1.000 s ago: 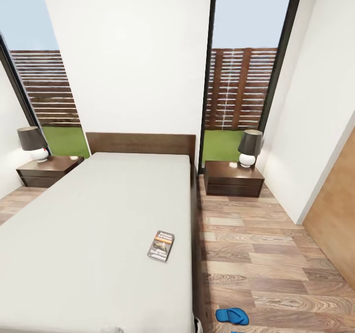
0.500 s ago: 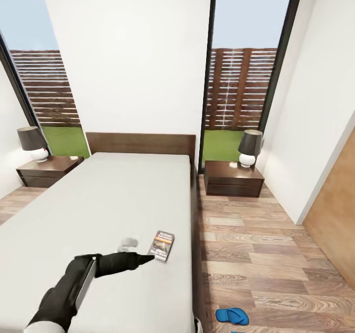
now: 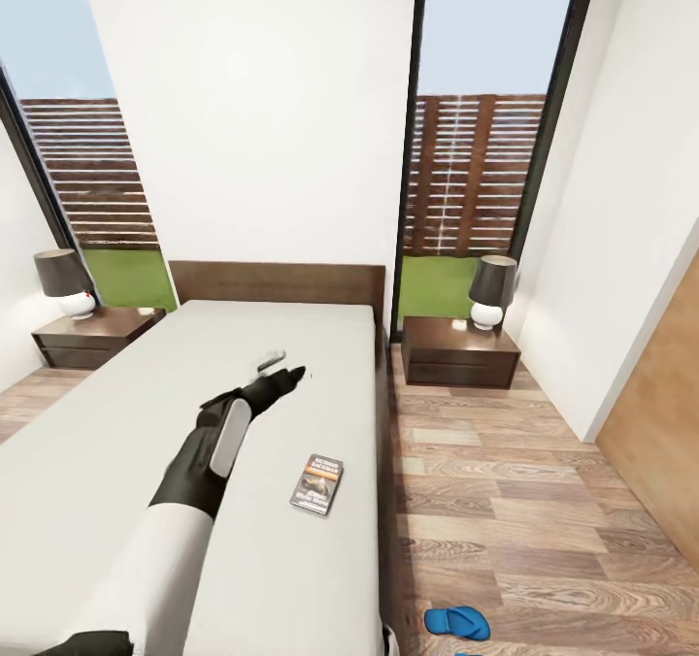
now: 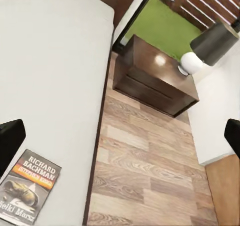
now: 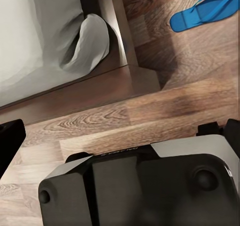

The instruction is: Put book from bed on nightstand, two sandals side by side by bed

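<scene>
The book (image 3: 316,483) lies flat on the pale mattress of the bed (image 3: 146,442), near its right edge; it also shows in the left wrist view (image 4: 27,187). My left gripper (image 3: 289,367) hovers open above the mattress, beyond the book toward the headboard, holding nothing. In the wrist view its fingertips (image 4: 10,141) are spread wide. A dark nightstand (image 3: 458,350) stands right of the bed and its twin (image 3: 92,334) stands left. Two blue sandals lie on the floor by the bed's foot. My right gripper (image 5: 120,136) is open and low, with the two sandals (image 5: 202,13) at the top edge of its view.
Each nightstand carries a lamp (image 3: 490,292) with a dark shade. Tall dark-framed windows flank the headboard (image 3: 277,282). A wood-plank floor strip (image 3: 505,481) runs between the bed and the right wall. The robot's dark base (image 5: 140,186) sits below the right gripper, near the bed's corner (image 5: 90,40).
My left arm has come up into view, passed just left of the book, and reached farther over the mattress toward the headboard. The book and sandals have not moved.
</scene>
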